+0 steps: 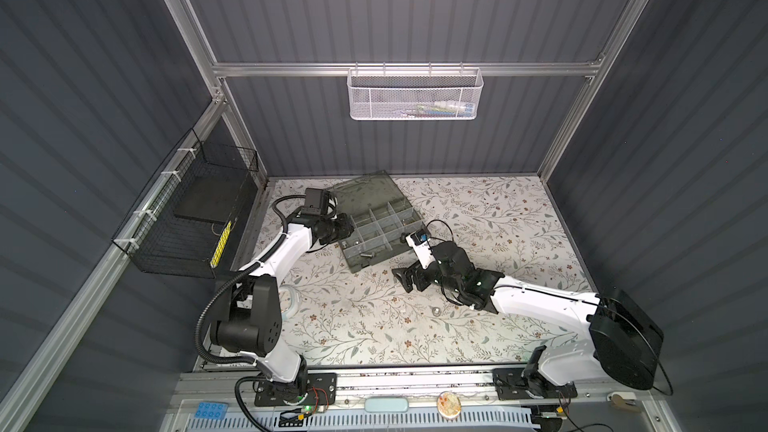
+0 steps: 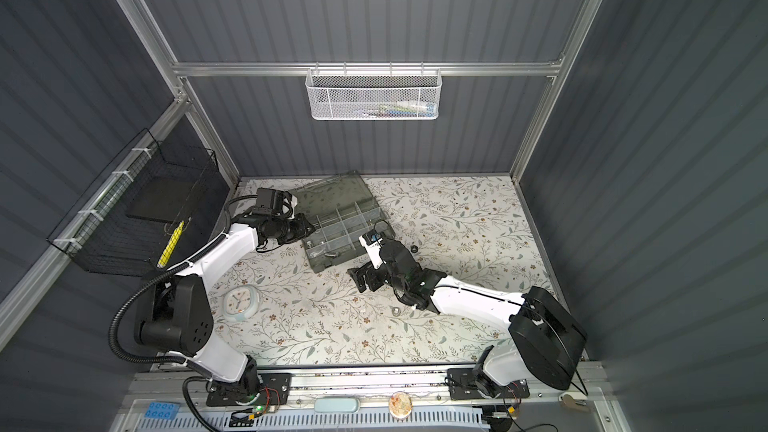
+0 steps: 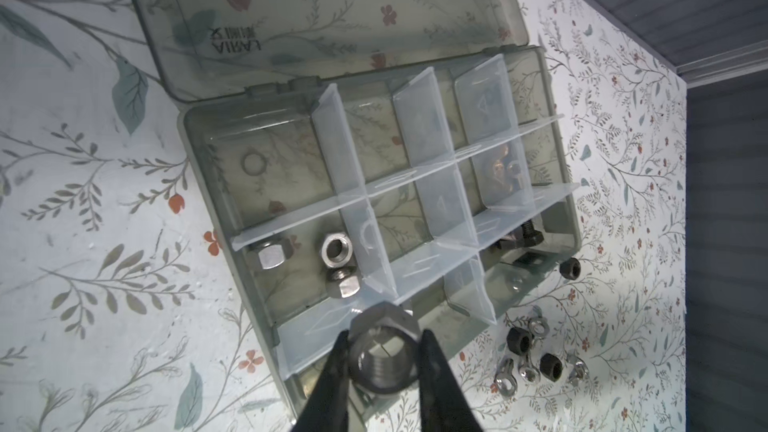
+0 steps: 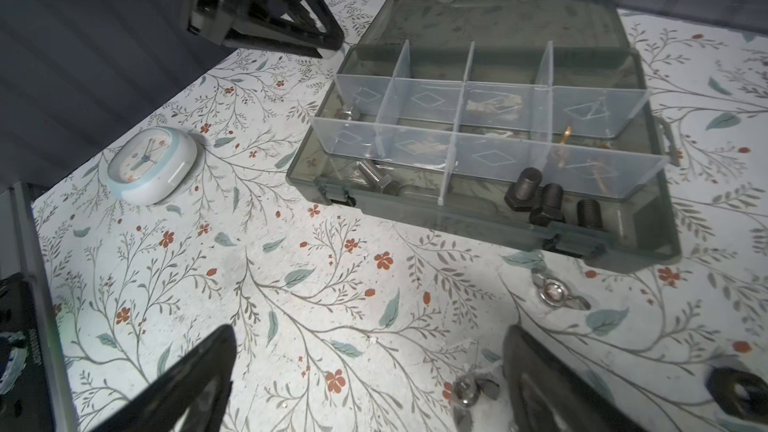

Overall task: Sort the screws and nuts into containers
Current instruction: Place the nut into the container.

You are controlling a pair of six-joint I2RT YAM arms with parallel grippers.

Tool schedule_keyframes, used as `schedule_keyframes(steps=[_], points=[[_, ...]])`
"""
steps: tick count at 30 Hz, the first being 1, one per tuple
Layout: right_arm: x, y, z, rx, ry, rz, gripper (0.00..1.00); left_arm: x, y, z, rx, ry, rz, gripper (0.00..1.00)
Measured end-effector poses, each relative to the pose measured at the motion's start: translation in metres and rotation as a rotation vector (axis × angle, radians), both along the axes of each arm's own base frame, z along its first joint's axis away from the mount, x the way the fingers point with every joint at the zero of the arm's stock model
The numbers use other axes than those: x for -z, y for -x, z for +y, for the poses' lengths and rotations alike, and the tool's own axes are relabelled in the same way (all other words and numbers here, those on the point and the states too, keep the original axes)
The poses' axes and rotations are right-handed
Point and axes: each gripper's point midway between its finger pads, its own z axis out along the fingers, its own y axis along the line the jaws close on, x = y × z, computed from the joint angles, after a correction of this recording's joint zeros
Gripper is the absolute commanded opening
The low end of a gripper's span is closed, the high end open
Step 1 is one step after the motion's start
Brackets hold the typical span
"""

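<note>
The left end effector point(image 3: 385, 338) is pinched narrow on a large hex nut point(image 3: 380, 320) and holds it above the side of the open organizer case point(image 3: 199, 151) nearest the left arm. Three silver nuts point(image 3: 336, 247) lie in one of the compartments point(image 3: 291, 280) just beyond it. The right end effector point(image 4: 370, 384) is spread wide and holds nothing. It is low over the floral desk point(image 4: 291, 305) in front of the case, with a small shiny piece point(image 4: 473, 388), blurred, lying between its fingers. A silver wing nut point(image 4: 557, 290) rests on the desk just beside the case's front wall. Three black bolts point(image 4: 548, 201) sit in a front compartment and a silver bolt point(image 4: 374, 174) in the neighbouring one. Loose dark nuts and wing nuts point(image 3: 536, 351) are scattered on the desk beside the case.
</note>
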Motion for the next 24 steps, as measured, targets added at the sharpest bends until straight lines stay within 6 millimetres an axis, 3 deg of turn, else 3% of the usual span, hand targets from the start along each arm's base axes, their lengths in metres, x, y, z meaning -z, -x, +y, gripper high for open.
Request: schedule_keyframes(steps=[4,14,24], points=[[0.004,0.000,0.003,-0.006,0.005,0.002,0.99,0.021,0.004,0.002,-0.027,0.004,0.037,0.24],[0.008,-0.001,0.004,-0.007,0.008,0.005,0.99,0.057,-0.006,0.008,-0.064,-0.039,0.076,0.26],[0.006,-0.001,0.004,-0.006,0.003,0.002,0.99,0.058,-0.009,0.009,-0.068,-0.044,0.070,0.32]])
